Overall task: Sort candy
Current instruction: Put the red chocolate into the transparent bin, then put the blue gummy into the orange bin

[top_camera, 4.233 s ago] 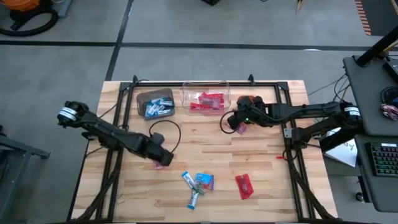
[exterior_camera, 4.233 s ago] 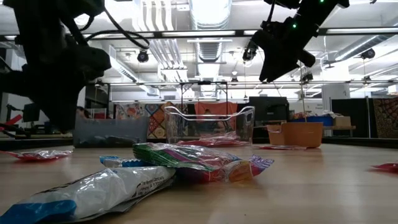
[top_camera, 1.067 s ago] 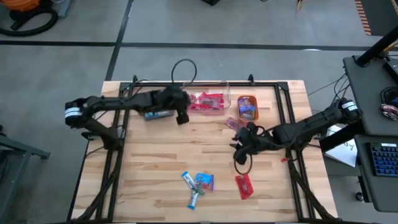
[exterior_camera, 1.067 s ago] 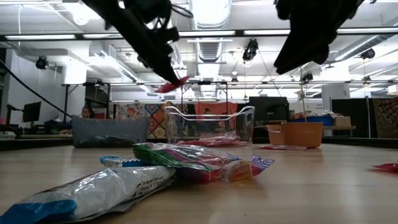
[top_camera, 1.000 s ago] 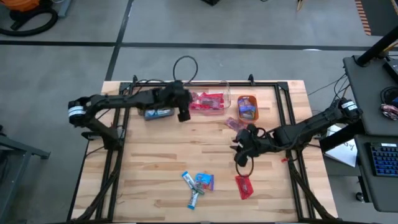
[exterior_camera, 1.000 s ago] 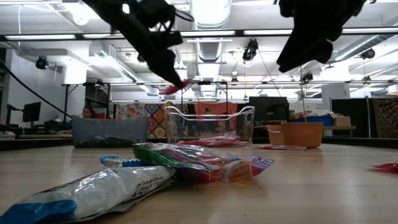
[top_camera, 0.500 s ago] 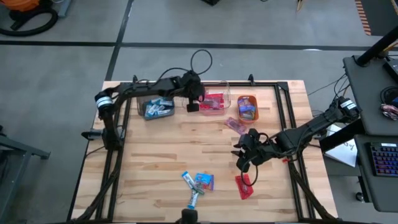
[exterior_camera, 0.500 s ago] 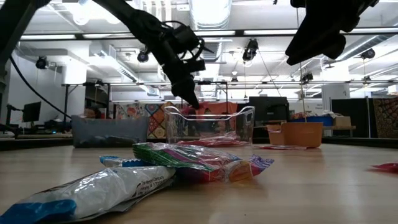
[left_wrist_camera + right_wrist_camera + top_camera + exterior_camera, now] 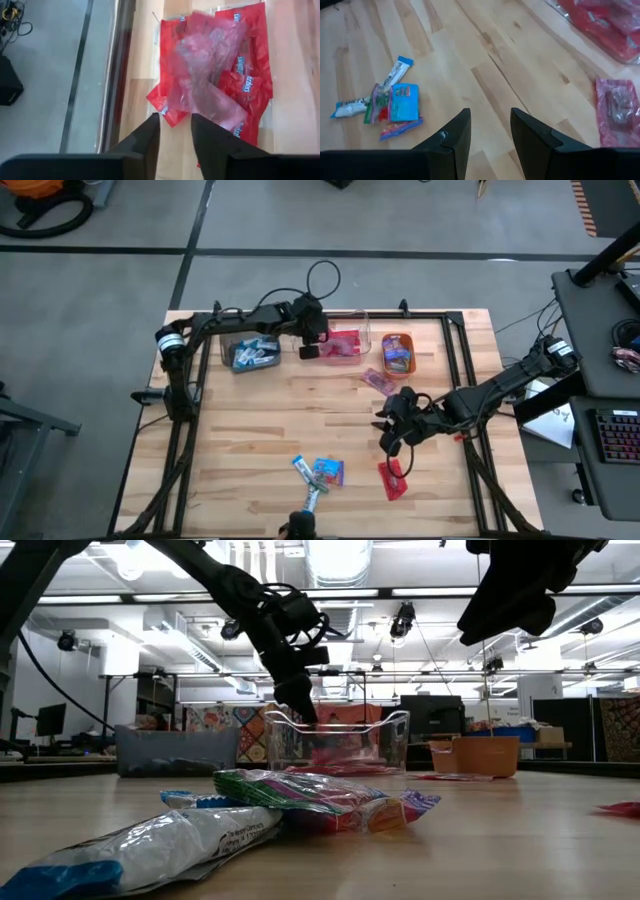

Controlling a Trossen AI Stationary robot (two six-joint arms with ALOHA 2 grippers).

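Observation:
My left gripper [image 9: 309, 350] [image 9: 175, 134] hovers open over the left part of the clear bin [image 9: 352, 317], which holds red sweets [image 9: 247, 80]. A blurred red sweet [image 9: 205, 75] is in the air just past its fingers, above that pile. My right gripper [image 9: 393, 430] [image 9: 490, 134] hangs open above the table between a pink sweet [image 9: 378, 380] and a red sweet [image 9: 392, 478]. A small heap of blue-and-white and mixed sweets [image 9: 318, 476] [image 9: 390, 102] lies flat near the table's near edge.
The brown bin [image 9: 250, 348] with blue-and-white sweets and the orange bin [image 9: 398, 352] flank the clear bin along the far edge. A black frame [image 9: 455, 350] borders the table. Bare wood [image 9: 260, 430] lies between the bins and the near heap.
My left gripper has moved from the open table in front of the brown bin to over the clear bin and risen a little. The red sweet it carried at its fingertips has left them and drops onto the red pile. My right gripper has shifted slightly toward the near edge.

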